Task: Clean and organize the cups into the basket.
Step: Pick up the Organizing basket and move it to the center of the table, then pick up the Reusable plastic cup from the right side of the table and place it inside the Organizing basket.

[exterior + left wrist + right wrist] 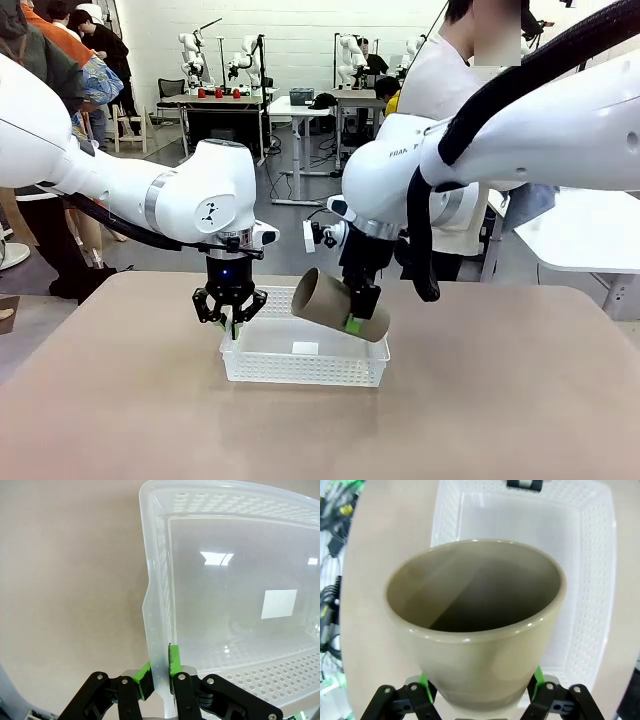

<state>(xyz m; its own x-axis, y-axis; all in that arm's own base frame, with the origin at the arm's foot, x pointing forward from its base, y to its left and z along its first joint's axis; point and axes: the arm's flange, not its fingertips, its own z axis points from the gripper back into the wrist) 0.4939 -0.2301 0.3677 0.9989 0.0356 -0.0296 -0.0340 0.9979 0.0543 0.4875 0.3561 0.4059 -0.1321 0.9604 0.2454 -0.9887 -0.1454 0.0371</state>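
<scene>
Pinches the short-end wall of the white basket (300,366) with the left hand (160,669), green pads (145,674) clenched on either face of the edge. Grasps a tan cup (335,303) near its base with the right hand (356,320), tilted, mouth toward the left hand, hanging over the basket's far end. Shows bare basket floor beneath both hands, open counter (120,400) all round

Probably a lab, cluttered workbenches (215,99) behind
</scene>
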